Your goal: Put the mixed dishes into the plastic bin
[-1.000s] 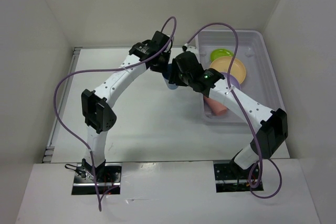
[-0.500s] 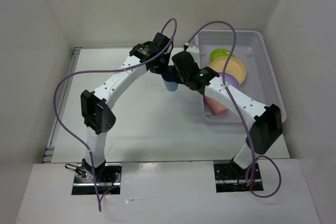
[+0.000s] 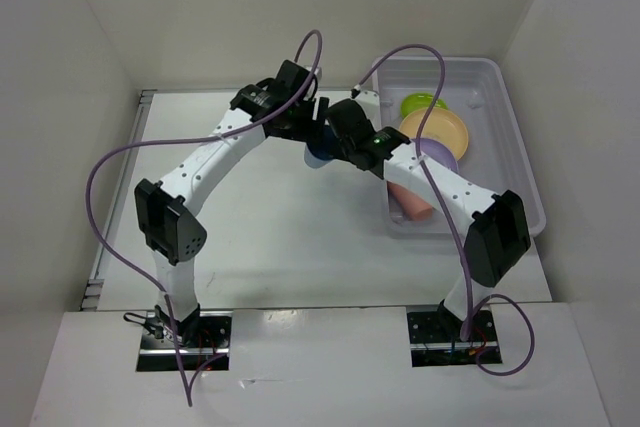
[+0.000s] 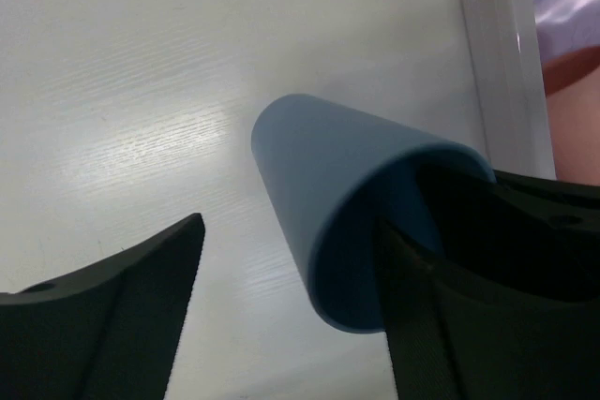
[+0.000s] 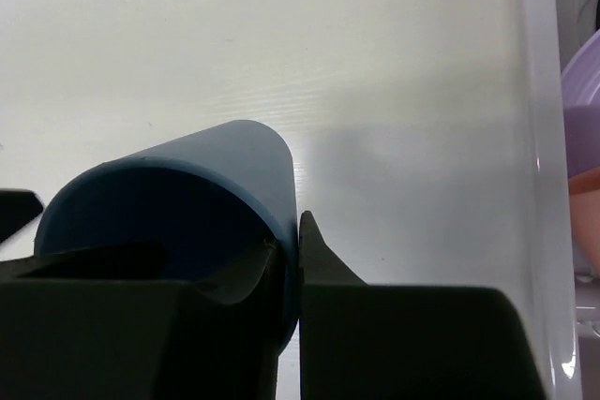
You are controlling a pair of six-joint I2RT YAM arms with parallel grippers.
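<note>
White tabletop (image 3: 280, 227), walled on three sides.

Plastic bin (image 3: 470, 62) at the far right corner, long side along the right edge.

Inside the bin, biggest first:
- pale orange plate (image 3: 435, 129), roughly mid-bin, on top
- lavender plate (image 3: 445, 157), just on its near side, mostly hidden by the right arm
- lime green plate (image 3: 422, 103), toward the far end, meeting the orange one; overlapping or only touching, cannot tell
- salmon-red cup (image 3: 410, 202), at the near end by the left wall

Blue cup (image 4: 347, 166) outside the bin, near the far edge at about mid-width, just beside the bin's left wall. Tilted, mouth toward the wrist cameras. Seemingly raised off the tabletop, not certain.

Right gripper (image 5: 298, 222) clamped on the blue cup's rim: one finger inside, one outside, wall pinched between.

Left gripper (image 3: 308, 122) spread wide about the same cup. One finger well apart from the cup's side; contact on the other side not readable.

Progress, as a judgement: four dishes in, blue cup the only one seen outside. No black plate found in any view; under the stack or elsewhere, cannot tell. Remaining: carrying the cup over the left wall and releasing it.

Writing: no brand, label or lettering legible anywhere. Only a small green light on the right arm.
</note>
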